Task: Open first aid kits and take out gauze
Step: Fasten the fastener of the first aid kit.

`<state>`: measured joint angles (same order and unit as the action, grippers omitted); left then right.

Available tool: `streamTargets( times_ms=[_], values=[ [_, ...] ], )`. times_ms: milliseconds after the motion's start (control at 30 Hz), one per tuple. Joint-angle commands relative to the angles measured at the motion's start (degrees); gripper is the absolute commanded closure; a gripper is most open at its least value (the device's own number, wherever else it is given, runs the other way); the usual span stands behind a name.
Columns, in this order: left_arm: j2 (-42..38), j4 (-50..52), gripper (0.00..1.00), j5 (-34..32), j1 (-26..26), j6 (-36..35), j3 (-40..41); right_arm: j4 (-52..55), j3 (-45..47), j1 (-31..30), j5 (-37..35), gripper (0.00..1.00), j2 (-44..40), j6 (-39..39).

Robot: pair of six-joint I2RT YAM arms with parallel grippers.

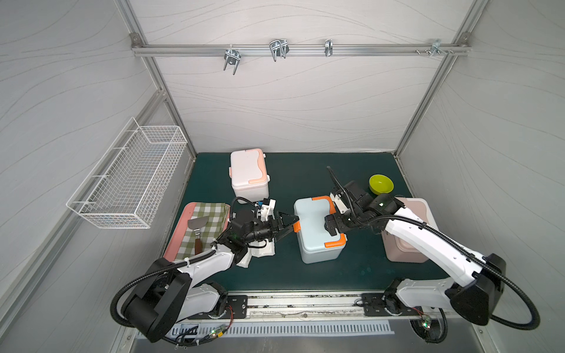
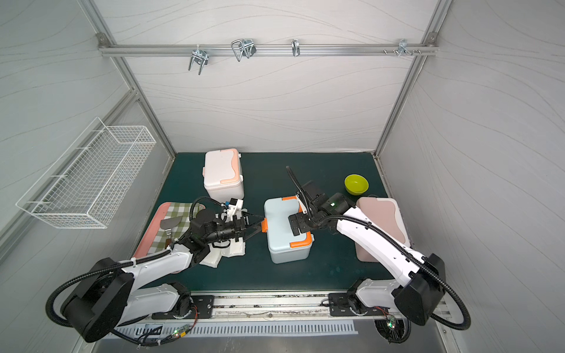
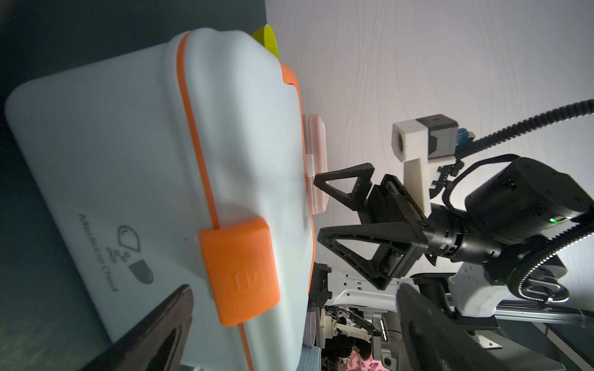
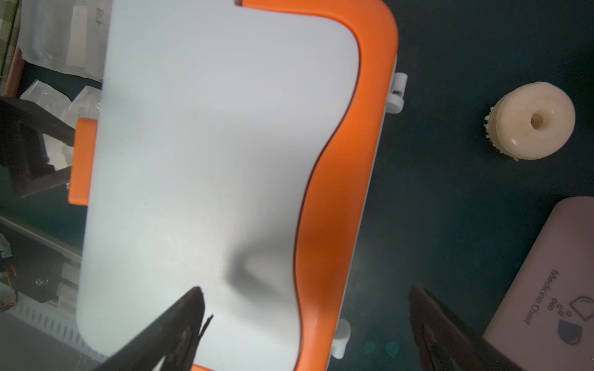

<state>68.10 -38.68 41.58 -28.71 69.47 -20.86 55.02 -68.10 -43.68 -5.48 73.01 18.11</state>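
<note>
top views: pale blue kit [image 1: 310,214] sits shut mid-mat. left gripper [image 1: 288,226] gapes at its 9 o'clock clasp [image 1: 296,226]; right gripper [image 1: 331,227] hangs spread, empty, over its lid. gauze pouches [image 1: 260,249] lie at 8 o'clock, under the left arm [image 1: 211,262].

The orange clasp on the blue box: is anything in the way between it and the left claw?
Nothing visible does. The open left gripper sits right at the orange clasp on the blue box, with nothing between them. The gauze packets lie farther left under the left arm, out of the path.
</note>
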Motion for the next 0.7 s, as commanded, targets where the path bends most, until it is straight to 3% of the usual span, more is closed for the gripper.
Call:
streamTargets(
  times_ms=[0,167,300,467,667],
  values=[
    [-2.5,7.3,0.01,-1.1,0.6,-3.5,-0.9,1.2,-0.5,0.7,0.4,0.01,-1.8,-0.7],
    [-6.8,19.7,0.04,-3.3,0.8,-8.0,-2.9,1.3,-0.9,1.2,0.4,0.02,-3.2,-1.0],
    [-11.8,35.5,0.22,-7.7,0.5,-14.7,-7.4,-0.7,-1.2,1.2,3.2,0.1,-4.7,-0.9],
    [-15.6,51.7,0.43,-16.2,-2.7,-22.1,-15.2,-3.7,-2.1,-0.9,6.3,0.3,-3.3,-1.3],
    [-11.1,60.0,0.65,-22.7,-7.4,-27.2,-23.5,-4.4,-3.9,-2.7,6.4,0.6,1.1,-1.5]
  ],
)
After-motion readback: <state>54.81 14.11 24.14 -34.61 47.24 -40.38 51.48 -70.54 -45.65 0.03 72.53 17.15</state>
